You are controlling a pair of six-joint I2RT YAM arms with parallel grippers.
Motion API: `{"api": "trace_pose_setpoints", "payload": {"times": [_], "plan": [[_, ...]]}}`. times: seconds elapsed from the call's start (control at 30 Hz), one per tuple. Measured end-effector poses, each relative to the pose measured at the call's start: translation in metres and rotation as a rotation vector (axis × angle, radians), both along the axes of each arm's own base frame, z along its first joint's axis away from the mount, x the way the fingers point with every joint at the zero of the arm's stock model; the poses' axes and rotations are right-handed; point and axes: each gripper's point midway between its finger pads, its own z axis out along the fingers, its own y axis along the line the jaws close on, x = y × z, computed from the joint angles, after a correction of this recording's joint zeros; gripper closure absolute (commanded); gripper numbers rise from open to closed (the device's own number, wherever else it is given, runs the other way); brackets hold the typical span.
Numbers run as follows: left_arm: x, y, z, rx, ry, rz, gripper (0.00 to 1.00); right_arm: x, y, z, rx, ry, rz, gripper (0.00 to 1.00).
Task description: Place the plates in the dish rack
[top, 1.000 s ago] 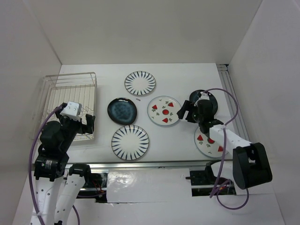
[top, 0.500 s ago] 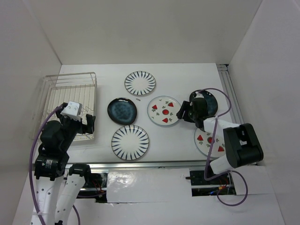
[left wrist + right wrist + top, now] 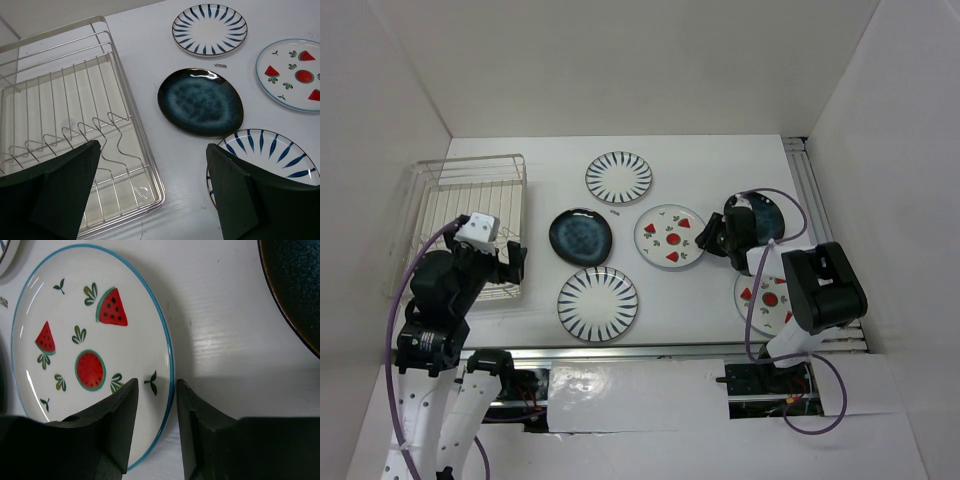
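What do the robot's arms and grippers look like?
The left arm and right arm are black with white lower links; a purple cable loops along each. A white box sits on the left wrist. The left gripper and right gripper have blocky black fingers.

Bare table [image 3: 145,65] runs between the dish rack [image 3: 75,115] and the dark blue plate [image 3: 200,102]; the near striped plate [image 3: 265,155] crowds that plate, leaving hardly a gap.
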Motion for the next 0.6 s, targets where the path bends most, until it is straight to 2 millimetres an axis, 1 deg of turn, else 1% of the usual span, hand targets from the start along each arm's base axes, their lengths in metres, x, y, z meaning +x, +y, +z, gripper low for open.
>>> {"api": "trace_pose_setpoints", "payload": {"times": [0.07, 0.1, 0.17, 0.2, 0.27, 0.3, 0.43, 0.6], "plan": [[0.001, -0.001, -0.001, -0.001, 0.006, -0.004, 0.00, 0.006, 0.001, -0.001, 0.011, -0.009, -0.008, 0.63], [0.001, -0.001, -0.002, -0.001, 0.009, -0.005, 0.00, 0.008, 0.002, -0.002, 0.013, -0.011, -0.013, 0.74], [0.001, -0.002, -0.002, -0.002, 0.010, -0.009, 0.00, 0.012, 0.002, -0.004, 0.021, -0.013, -0.026, 0.84], [0.001, -0.002, -0.002, -0.003, 0.012, -0.013, 0.00, 0.014, 0.003, -0.003, 0.034, -0.015, -0.034, 0.91], [0.002, -0.004, -0.004, -0.004, 0.020, -0.023, 0.00, 0.017, 0.005, -0.002, 0.051, -0.019, -0.042, 0.98], [0.003, -0.005, -0.005, -0.005, 0.027, -0.027, 0.00, 0.017, 0.005, -0.001, 0.057, -0.021, -0.045, 1.00], [0.011, -0.011, -0.009, -0.011, 0.104, -0.059, 0.00, 0.016, 0.006, -0.001, 0.073, -0.018, -0.058, 1.00], [0.035, -0.024, 0.011, -0.030, 0.170, -0.119, 0.00, 0.005, 0.004, 0.001, 0.082, -0.013, -0.059, 1.00]]}}
